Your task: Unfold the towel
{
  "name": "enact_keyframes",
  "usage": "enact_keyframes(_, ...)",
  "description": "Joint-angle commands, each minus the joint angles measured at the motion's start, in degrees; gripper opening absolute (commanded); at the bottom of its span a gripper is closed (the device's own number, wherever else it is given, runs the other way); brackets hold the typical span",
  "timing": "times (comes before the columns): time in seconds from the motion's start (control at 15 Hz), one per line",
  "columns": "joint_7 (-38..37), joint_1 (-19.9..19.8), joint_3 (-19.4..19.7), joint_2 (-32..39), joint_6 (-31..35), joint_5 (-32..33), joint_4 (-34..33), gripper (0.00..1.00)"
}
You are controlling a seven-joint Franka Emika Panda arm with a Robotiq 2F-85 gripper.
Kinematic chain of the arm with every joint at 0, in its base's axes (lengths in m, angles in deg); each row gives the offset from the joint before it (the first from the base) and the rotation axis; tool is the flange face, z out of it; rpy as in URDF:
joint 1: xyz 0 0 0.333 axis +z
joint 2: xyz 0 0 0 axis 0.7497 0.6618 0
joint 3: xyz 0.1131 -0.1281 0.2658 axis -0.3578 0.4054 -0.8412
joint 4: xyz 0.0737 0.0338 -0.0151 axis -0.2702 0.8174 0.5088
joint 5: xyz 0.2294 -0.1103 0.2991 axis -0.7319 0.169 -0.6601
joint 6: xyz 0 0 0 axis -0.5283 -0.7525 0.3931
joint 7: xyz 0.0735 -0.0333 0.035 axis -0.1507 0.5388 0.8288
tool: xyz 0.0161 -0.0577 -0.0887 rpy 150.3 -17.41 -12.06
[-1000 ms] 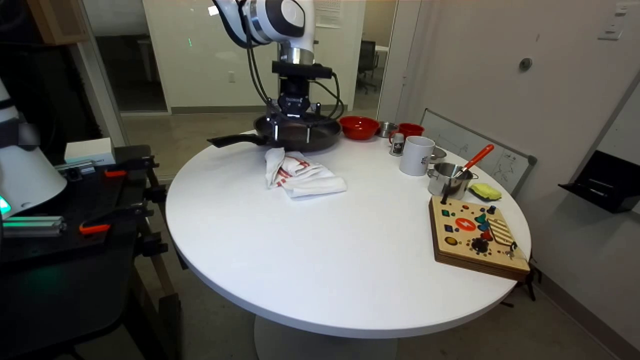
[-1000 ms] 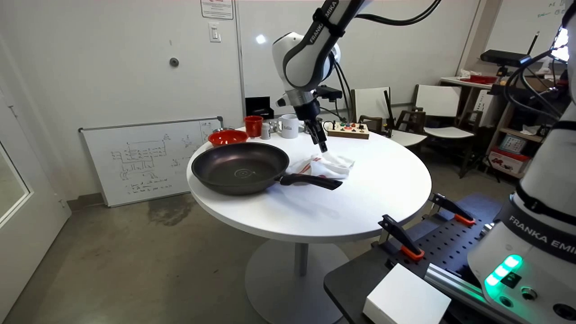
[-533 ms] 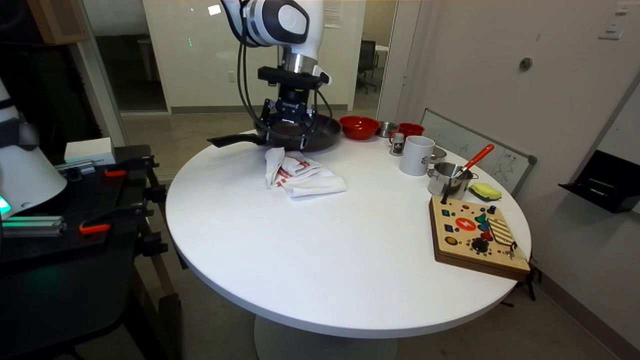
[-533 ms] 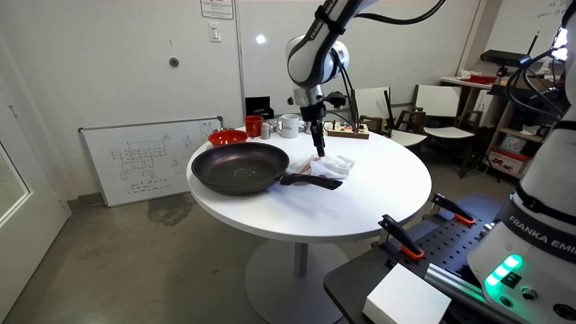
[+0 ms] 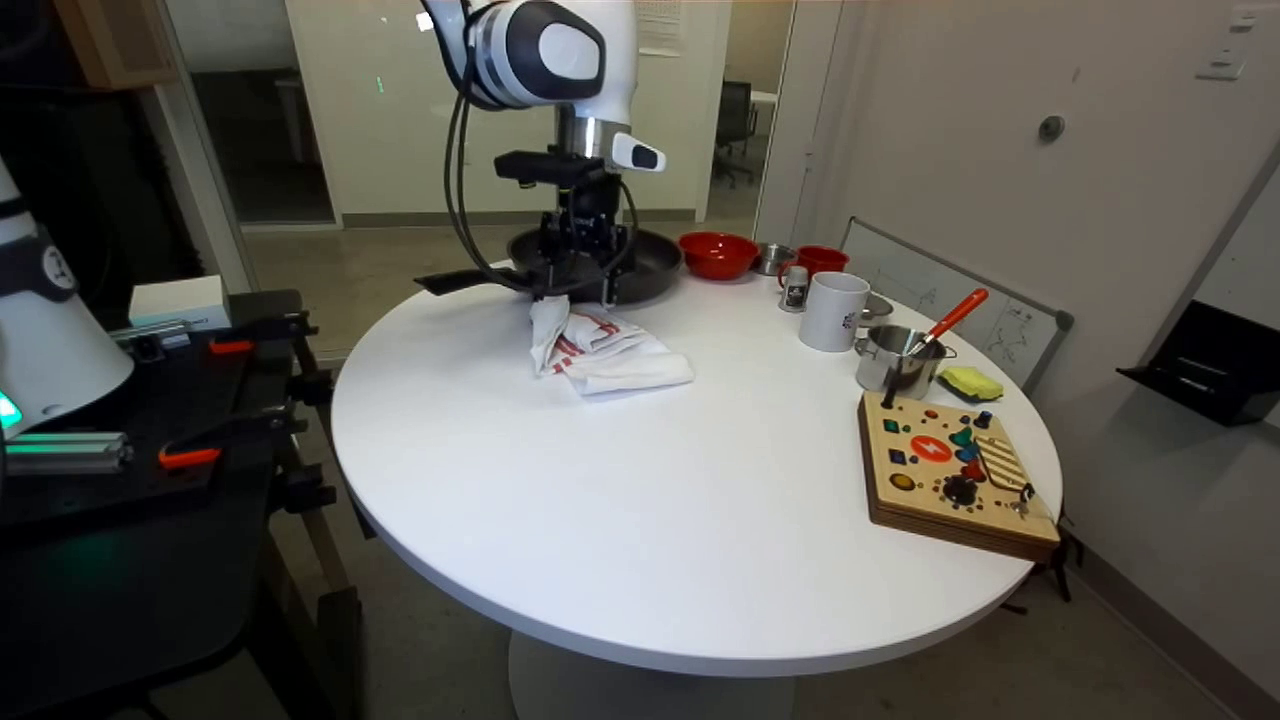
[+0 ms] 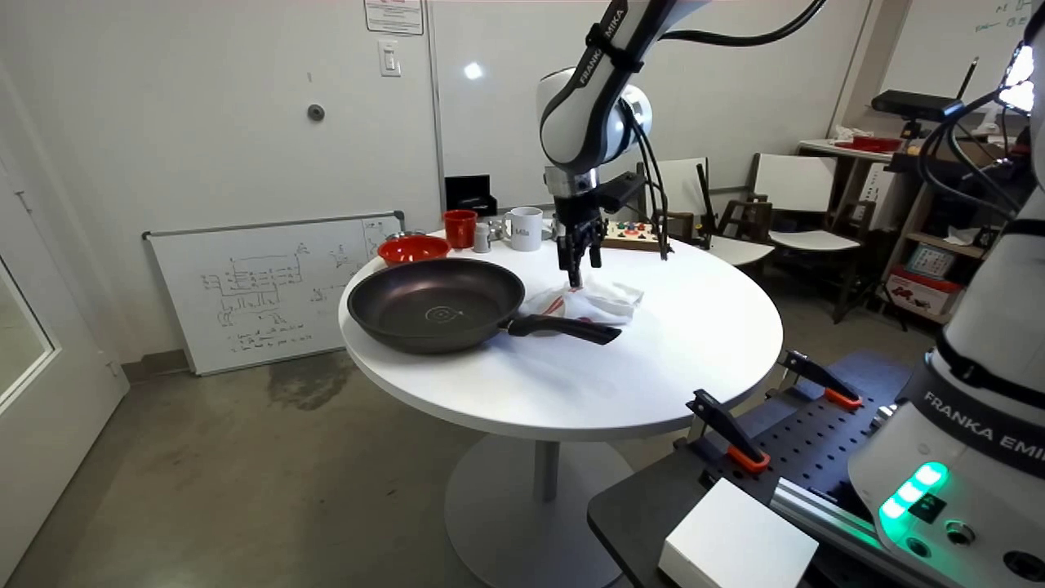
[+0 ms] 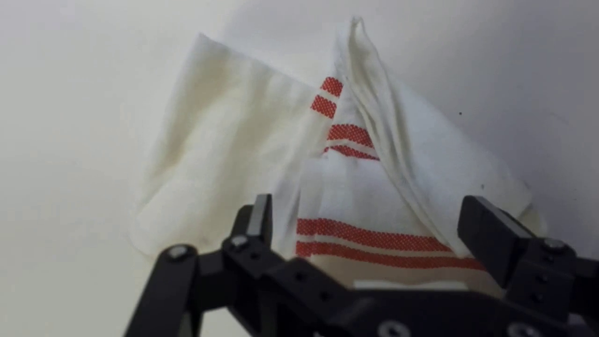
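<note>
The towel point(image 5: 625, 362) is white with red stripes and lies bunched and folded on the table beside the black frying pan point(image 5: 640, 268). It also shows in an exterior view point(image 6: 608, 302) behind the pan handle. In the wrist view the towel point(image 7: 243, 140) has several overlapping folds, with a raised fold pointing up and two corners at the top. My gripper point(image 7: 367, 206) is open, its fingers wide apart above the striped part, with nothing between them. In both exterior views the gripper point(image 5: 578, 290) point(image 6: 584, 273) points down just over the towel; whether a fingertip touches the cloth I cannot tell.
The pan handle point(image 6: 563, 328) reaches close to the towel. A red bowl point(image 5: 718, 256), a white mug point(image 5: 834, 312), a steel pot point(image 5: 895, 360), a yellow sponge point(image 5: 970, 383) and a wooden button board point(image 5: 950, 475) stand along the table's point(image 5: 640, 540) far side.
My gripper has turned about its vertical axis and moved a little lower, closer over the towel. The towel and the other objects have not moved.
</note>
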Motion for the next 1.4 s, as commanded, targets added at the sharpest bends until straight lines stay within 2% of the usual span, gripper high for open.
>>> enact_keyframes(0.0, -11.5, 2.6, 4.0, -1.1, 0.4, 1.4, 2.0, 1.0)
enact_keyframes(0.13, -17.1, 3.3, 5.2, -1.0, -0.6, 0.4, 2.2, 1.0)
enact_keyframes(0.27, -17.1, 2.1, 3.7, -1.3, -0.4, -2.6, 2.9, 1.0)
enact_keyframes(0.53, -6.4, -2.8, -2.9, -2.4, 5.0, -12.9, 5.1, 1.0)
enact_keyframes(0.73, 1.4, -5.0, -6.8, -2.2, 5.8, -18.6, 5.2, 1.0)
enact_keyframes(0.87, 4.3, -5.0, -7.6, -2.3, 4.8, -19.2, 5.4, 1.0)
enact_keyframes(1.33, 6.9, -3.5, -7.7, -2.2, 4.9, -17.3, 6.7, 1.0)
